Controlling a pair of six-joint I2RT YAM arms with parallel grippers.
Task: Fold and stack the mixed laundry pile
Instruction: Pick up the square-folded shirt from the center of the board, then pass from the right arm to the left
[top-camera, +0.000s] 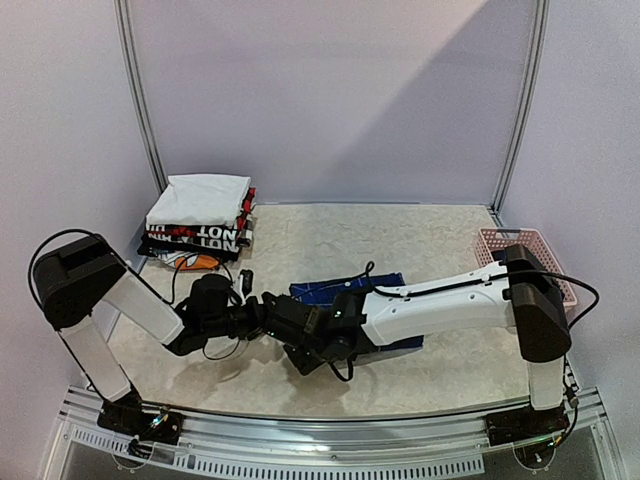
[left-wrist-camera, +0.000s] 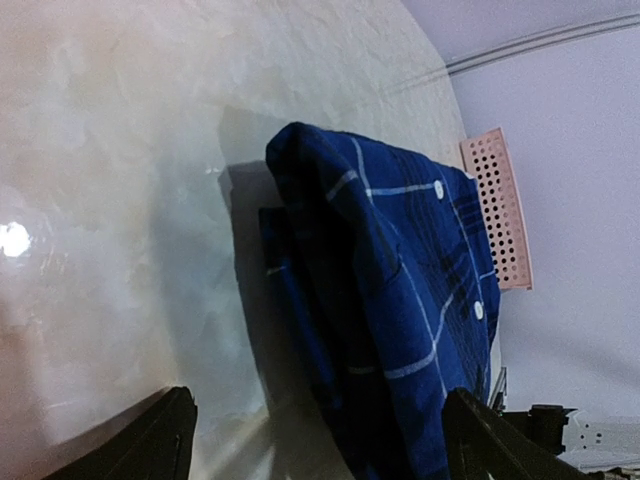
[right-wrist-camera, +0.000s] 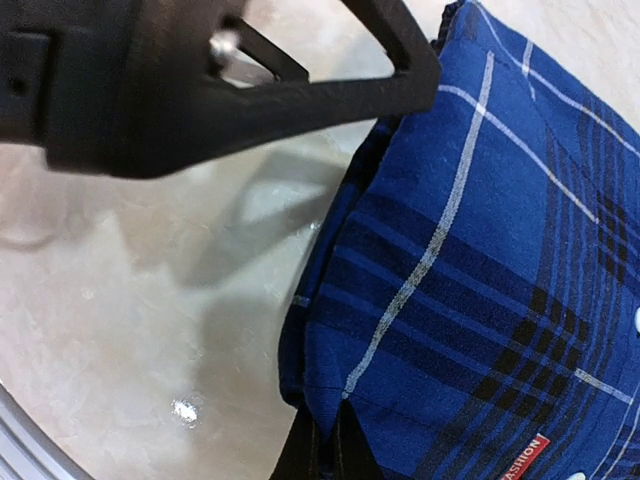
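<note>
Showing the folded plaid shirt (top-camera: 335, 288) at the middle of the bench (top-camera: 400, 235), long axis left to right. Your left claw (left-wrist-camera: 318, 400) stands fingers wide apart, the shirt's left end just ahead of it. Your right claw (right-wrist-camera: 322, 452) has fingers together at the near hem; whether cloth is pinched you cannot tell. The basket (top-camera: 510, 238) sits far right, its inside partly hidden by the right arm (top-camera: 450, 300). Folded garments (top-camera: 200, 205) are stacked far left.

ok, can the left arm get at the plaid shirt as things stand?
Probably yes: the left gripper is open, facing the plaid shirt across bare table. The shut right gripper at the shirt's edge may crowd it.
</note>
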